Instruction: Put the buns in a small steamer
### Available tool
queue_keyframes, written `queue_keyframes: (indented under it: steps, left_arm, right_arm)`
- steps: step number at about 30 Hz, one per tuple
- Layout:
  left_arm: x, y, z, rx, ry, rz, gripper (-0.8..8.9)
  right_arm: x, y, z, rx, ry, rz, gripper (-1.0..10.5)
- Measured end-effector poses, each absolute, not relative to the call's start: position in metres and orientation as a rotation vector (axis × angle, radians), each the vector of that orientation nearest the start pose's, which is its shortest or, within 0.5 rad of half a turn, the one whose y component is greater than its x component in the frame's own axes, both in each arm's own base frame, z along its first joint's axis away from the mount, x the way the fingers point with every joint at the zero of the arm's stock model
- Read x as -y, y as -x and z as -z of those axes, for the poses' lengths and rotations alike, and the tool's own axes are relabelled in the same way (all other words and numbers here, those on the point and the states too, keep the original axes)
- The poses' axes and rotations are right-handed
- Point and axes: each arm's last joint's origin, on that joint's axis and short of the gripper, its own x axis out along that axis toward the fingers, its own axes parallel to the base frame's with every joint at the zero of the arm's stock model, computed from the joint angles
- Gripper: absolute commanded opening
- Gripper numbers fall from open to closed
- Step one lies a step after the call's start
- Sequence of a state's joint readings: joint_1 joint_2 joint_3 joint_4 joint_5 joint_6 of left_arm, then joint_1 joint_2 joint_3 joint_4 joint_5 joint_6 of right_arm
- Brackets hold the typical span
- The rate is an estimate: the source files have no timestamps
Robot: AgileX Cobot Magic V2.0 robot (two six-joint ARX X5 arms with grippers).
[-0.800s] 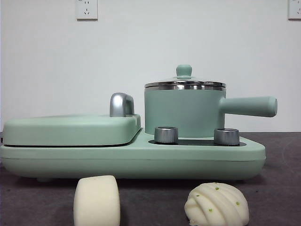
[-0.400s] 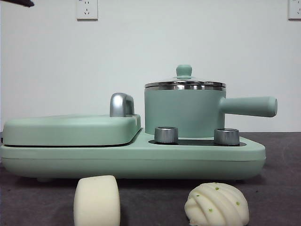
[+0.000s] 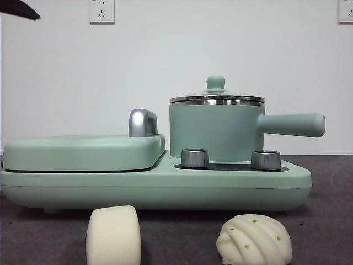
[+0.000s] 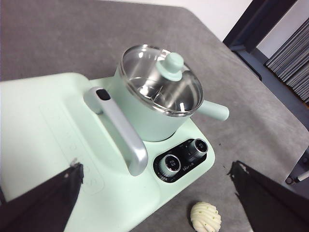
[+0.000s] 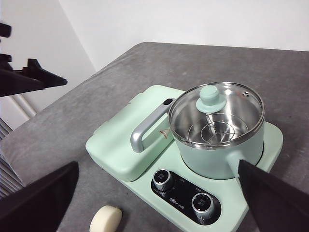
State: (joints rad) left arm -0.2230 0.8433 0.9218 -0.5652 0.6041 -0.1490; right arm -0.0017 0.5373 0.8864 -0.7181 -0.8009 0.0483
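With the glass lid (image 3: 216, 98) seated on the small steamer (image 3: 214, 131), buns (image 3: 113, 234) released now would be blocked; both end effectors (image 4: 154, 193) (image 5: 159, 198) are held apart, empty

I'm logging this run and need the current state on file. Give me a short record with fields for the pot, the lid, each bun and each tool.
pot: green steamer pot on the cooker base, handle out to the side
lid: glass lid on the pot, closed
plain bun: on the table in front of the base, not in the pot
ridged bun: on the table in front of the base, green specks
left tool: open, empty, above the cooker
right tool: open, empty, above the cooker
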Motion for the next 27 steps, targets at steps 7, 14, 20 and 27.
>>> queue_keyframes:
  steps: [7, 14, 20, 27]
  left_arm:
    - [0.060, -0.184, -0.338, -0.661, 0.270, 0.758, 5.00]
    - [0.072, -0.227, -0.355, -0.791, 0.286, 0.744, 5.00]
    - [0.094, -0.269, -0.368, -0.895, 0.225, 0.727, 4.99]
    - [0.128, -0.308, -0.373, -0.988, 0.106, 0.683, 4.95]
  right_arm:
    - [-0.021, -0.085, -0.347, -0.368, -0.193, -0.782, 5.3]
    - [-0.021, -0.085, -0.347, -0.368, -0.193, -0.782, 5.3]
    - [-0.021, -0.085, -0.347, -0.368, -0.193, -0.782, 5.3]
    - [-0.021, -0.085, -0.347, -0.368, -0.193, -0.782, 5.3]
